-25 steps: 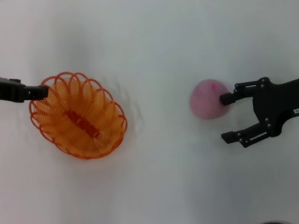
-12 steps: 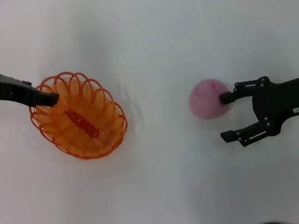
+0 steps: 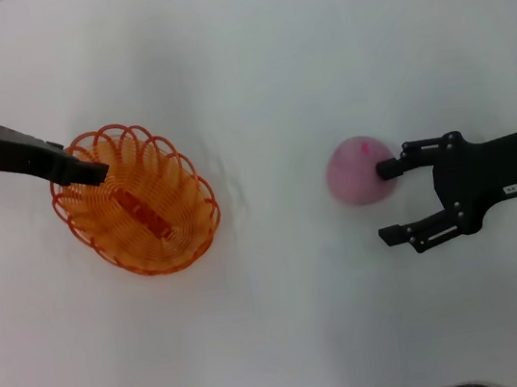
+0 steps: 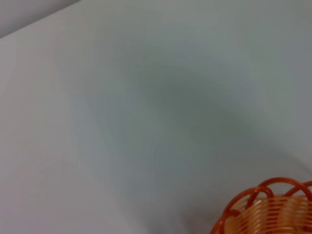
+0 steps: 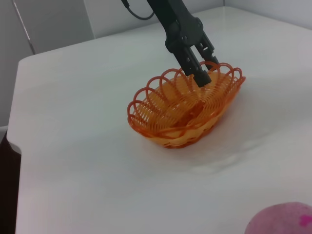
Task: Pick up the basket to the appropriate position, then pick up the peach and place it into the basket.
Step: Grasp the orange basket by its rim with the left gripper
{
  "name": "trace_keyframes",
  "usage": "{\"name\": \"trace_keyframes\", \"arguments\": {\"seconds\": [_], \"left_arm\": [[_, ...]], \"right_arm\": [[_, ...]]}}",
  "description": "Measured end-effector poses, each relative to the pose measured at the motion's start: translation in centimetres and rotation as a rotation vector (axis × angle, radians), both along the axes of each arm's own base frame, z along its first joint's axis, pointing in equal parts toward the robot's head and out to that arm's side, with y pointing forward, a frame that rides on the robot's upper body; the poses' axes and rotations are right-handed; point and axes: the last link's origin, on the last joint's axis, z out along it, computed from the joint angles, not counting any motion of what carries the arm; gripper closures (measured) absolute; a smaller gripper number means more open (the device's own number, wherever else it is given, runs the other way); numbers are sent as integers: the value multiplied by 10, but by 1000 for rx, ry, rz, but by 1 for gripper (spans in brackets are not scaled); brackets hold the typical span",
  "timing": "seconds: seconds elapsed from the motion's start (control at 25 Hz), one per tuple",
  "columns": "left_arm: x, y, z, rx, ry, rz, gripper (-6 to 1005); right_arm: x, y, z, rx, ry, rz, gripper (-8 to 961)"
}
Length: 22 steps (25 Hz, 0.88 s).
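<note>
On my head camera, the oval orange wire basket (image 3: 135,200) shows one bright orange throughout, its looped scalloped rim a slightly redder orange and its ribbed walls paler, nearly amber. A flat, deeper orange strip (image 3: 144,213) runs along its bottom from 10 to 4 o'clock. The round fuzzy pink peach (image 3: 359,172) is soft pink, with a small darker pink-red mark near its 12 o'clock edge. Both the left gripper (image 3: 90,172) and the right gripper (image 3: 384,202) are matt black. The plain table (image 3: 247,49) is white and unpatterned.
</note>
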Motion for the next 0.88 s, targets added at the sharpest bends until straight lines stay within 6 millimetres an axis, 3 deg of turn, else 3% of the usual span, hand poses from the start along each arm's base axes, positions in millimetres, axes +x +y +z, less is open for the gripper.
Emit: {"name": "trace_keyframes", "arguments": {"seconds": [0.44, 0.52, 0.88], "left_arm": [[2, -5, -11, -44, 74, -56, 433], [2, -4, -10, -32, 68, -52, 637], [6, 0, -7, -1, 56, -35, 804]], "right_arm": [[-1, 2, 1, 7, 1, 1, 8], [-1, 2, 1, 8, 1, 1, 8], [-1, 5, 1, 13, -6, -5, 7]]}}
